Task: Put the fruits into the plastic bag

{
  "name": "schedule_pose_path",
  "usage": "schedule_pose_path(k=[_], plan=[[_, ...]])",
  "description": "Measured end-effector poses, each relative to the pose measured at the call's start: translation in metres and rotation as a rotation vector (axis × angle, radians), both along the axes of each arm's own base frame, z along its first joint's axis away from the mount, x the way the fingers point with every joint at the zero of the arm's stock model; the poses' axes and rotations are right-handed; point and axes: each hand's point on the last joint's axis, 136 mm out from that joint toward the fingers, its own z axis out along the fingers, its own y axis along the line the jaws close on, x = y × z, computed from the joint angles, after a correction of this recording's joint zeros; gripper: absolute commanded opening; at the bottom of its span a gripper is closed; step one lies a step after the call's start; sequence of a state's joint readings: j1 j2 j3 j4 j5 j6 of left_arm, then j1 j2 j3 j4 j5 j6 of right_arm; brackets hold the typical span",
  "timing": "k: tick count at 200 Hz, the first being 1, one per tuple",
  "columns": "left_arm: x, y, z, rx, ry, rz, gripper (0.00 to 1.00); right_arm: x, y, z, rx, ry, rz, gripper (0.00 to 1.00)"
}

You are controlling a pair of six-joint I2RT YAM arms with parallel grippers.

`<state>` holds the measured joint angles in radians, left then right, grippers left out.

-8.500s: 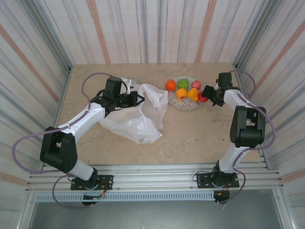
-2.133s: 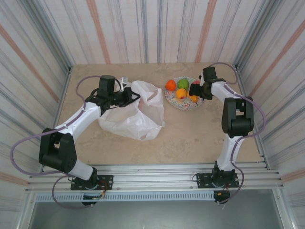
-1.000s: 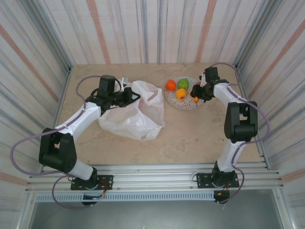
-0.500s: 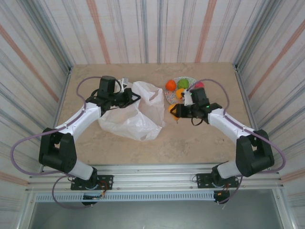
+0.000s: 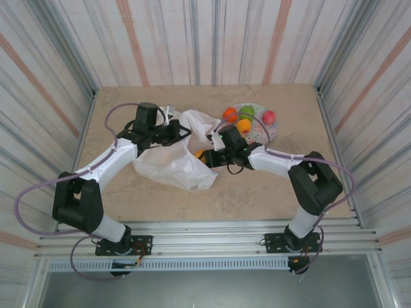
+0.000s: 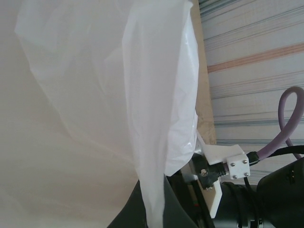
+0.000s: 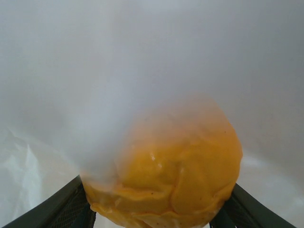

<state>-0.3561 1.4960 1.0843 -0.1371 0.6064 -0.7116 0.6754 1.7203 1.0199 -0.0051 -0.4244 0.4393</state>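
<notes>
The white plastic bag [image 5: 173, 163] lies left of centre, and my left gripper [image 5: 182, 133] is shut on its raised rim. In the left wrist view the film [image 6: 142, 104] runs down between that gripper's [image 6: 153, 211] dark fingers. My right gripper [image 5: 209, 156] is at the bag's mouth, shut on a yellow-orange fruit [image 5: 200, 154]. In the right wrist view this fruit [image 7: 180, 171] sits between the dark fingers [image 7: 71, 204] of the gripper [image 7: 161, 211], with bag film draped over its top. On the speckled plate [image 5: 262, 132] lie an orange fruit [image 5: 229, 115], a green one [image 5: 246, 112], a yellow-orange one [image 5: 244, 126] and a pink-red one [image 5: 268, 117].
Striped walls close in the beige table [image 5: 257, 186] at the back and both sides. The right arm [image 5: 282, 160] stretches low across the table in front of the plate. A metal rail [image 5: 205, 234] runs along the near edge.
My right arm has swung left from the plate to the bag's mouth, carrying the yellow-orange fruit. The left gripper has kept hold of the bag's rim in place.
</notes>
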Motion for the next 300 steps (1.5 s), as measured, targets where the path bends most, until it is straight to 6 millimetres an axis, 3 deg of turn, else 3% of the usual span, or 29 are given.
schedule_pose_path(k=[37,70,134,168,203,235,300], plan=[[-0.003,-0.005,0.000,0.000,0.000,-0.012,0.00,0.016,0.037,0.011,0.091,-0.038,0.012,0.58],[-0.004,-0.003,-0.003,0.012,0.014,-0.002,0.00,0.008,0.063,0.010,0.142,-0.030,0.027,0.59],[-0.005,0.001,-0.006,0.027,0.033,0.019,0.00,-0.003,0.079,0.012,0.222,0.010,-0.043,0.65],[-0.004,0.004,-0.008,0.039,0.036,0.036,0.00,-0.011,0.083,0.008,0.235,0.031,-0.061,0.70],[-0.003,0.000,-0.004,0.029,0.015,0.026,0.00,-0.027,0.087,0.000,0.226,0.052,-0.031,0.84],[-0.002,0.000,-0.003,0.027,0.010,0.026,0.00,-0.019,0.076,-0.003,0.218,0.055,-0.058,0.89],[-0.002,0.000,-0.003,0.027,0.009,0.027,0.00,-0.015,0.054,0.016,0.232,0.028,-0.097,0.92]])
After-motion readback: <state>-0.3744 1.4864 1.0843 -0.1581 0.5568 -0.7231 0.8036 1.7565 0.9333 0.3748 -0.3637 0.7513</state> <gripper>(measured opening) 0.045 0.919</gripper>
